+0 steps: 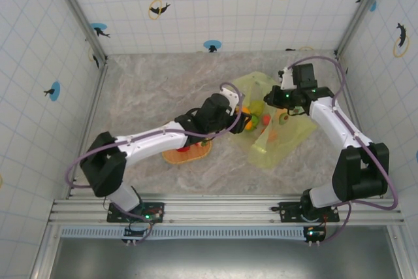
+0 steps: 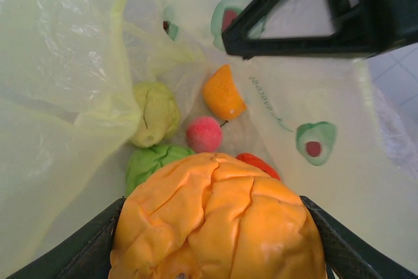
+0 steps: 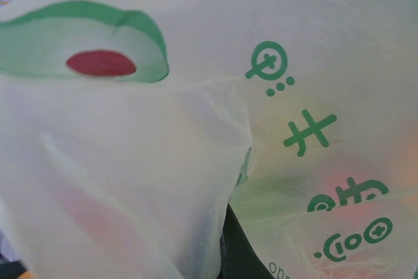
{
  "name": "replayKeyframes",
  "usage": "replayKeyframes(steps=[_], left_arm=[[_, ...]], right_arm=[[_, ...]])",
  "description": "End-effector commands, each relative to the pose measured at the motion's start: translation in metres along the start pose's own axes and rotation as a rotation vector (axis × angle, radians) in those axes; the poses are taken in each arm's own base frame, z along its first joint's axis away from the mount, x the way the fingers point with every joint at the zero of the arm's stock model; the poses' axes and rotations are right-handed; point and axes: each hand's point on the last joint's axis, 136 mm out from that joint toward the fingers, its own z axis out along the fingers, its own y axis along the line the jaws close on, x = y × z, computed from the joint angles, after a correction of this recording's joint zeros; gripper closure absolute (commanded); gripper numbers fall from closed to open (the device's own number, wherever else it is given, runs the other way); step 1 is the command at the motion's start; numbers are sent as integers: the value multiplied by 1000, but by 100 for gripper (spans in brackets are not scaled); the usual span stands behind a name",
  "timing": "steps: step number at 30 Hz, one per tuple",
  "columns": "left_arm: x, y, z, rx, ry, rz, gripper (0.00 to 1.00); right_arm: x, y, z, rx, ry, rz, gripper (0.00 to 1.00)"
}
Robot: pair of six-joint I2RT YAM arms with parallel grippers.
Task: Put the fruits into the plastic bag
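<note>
Orange fruit [image 2: 215,220] between left jaws, inside plastic bag [image 2: 65,63]

Your left arm [image 1: 157,140] reaches forward and to the right, forearm lying low. Your left gripper [image 1: 243,122] has its jaws part-spread, clamping an orange fruit [image 2: 215,220]. Your right arm [image 1: 336,125] stretches forward and bends inward, with the right gripper [image 1: 277,98] pinched tight on the bag [image 1: 287,136].

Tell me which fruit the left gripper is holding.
The big orange fruit, clamped in the left gripper; the smaller fruits lie loose deeper in the plastic bag.
</note>
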Motion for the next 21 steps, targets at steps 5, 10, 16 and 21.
replayKeyframes(steps=[5, 10, 16, 21], left_arm=[[-39, 5, 40, -51, -170, -16, 45], [-43, 17, 64, -95, -245, -38, 44], [-38, 20, 97, -84, -287, -91, 41], [-39, 18, 122, -55, -302, -123, 37]], right_arm=[[-13, 24, -13, -76, 1, -24, 100], [-17, 19, -15, -57, -12, -5, 100], [-23, 13, -15, -30, -29, 10, 100], [-22, 12, -15, -25, -29, 9, 100]])
